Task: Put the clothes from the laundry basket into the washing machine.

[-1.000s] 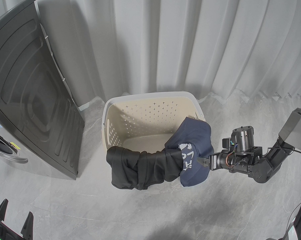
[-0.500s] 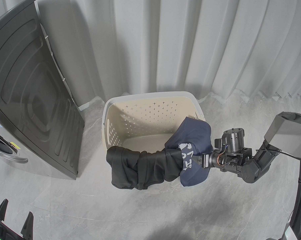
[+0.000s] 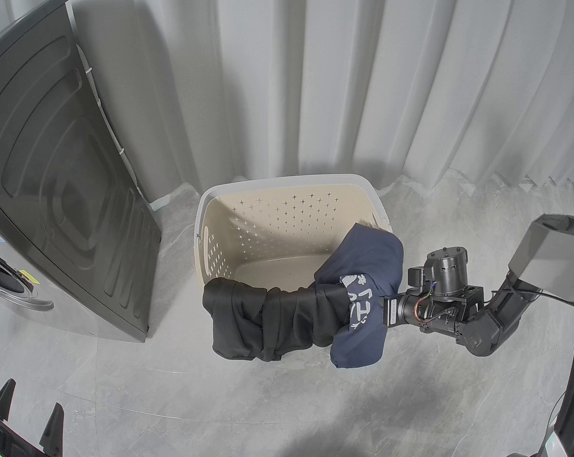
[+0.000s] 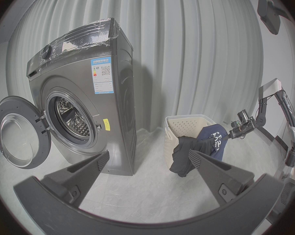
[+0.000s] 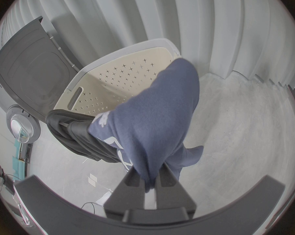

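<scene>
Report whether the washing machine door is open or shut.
Open. In the left wrist view the washing machine's round door is swung out to one side, baring the metal drum.

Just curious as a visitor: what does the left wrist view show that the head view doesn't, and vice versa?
Left wrist view: into the drum of the washing machine, past its open door. Head view: down onto the laundry basket's bare bottom. Both: the black garment draped over the basket's rim, and the right arm's fingers closed on the navy garment.
</scene>
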`<state>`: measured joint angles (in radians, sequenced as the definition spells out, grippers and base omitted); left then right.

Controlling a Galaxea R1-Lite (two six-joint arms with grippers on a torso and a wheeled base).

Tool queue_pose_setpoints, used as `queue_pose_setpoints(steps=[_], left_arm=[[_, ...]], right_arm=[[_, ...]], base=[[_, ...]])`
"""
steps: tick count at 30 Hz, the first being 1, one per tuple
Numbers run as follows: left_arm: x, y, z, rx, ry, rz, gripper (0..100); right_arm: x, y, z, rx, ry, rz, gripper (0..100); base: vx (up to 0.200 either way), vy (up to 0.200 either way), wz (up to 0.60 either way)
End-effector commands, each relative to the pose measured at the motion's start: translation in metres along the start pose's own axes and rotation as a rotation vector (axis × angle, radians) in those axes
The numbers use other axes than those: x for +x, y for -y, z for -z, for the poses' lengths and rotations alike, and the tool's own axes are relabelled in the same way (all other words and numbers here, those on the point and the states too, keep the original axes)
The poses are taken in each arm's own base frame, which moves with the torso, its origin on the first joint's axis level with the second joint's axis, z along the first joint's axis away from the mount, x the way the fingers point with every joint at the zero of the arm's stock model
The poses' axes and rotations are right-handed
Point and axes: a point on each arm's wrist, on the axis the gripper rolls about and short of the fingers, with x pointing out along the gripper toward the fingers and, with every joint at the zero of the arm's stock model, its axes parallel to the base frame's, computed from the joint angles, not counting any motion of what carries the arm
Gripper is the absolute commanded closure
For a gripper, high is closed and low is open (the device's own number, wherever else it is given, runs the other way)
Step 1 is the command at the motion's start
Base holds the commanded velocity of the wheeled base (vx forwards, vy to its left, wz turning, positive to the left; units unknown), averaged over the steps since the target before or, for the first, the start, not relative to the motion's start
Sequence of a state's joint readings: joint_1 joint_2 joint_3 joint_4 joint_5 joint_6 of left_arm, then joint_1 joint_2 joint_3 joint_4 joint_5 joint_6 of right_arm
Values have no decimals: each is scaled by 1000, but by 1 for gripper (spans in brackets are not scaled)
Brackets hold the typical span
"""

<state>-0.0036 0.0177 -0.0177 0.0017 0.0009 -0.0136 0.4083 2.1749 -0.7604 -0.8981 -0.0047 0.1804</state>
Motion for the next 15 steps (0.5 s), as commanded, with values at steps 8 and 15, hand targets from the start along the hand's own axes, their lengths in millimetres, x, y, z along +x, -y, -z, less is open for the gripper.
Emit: queue_pose_setpoints(steps=[8, 15], left_arm=[[0, 0, 5, 0, -3, -1, 0], [0, 0, 5, 0, -3, -3, 0]], right_arm=[[-92, -11, -36, -2, 155, -38, 100], [-130, -21, -50, -7, 258, -63, 100]], base=[[0, 0, 0], [0, 0, 0]])
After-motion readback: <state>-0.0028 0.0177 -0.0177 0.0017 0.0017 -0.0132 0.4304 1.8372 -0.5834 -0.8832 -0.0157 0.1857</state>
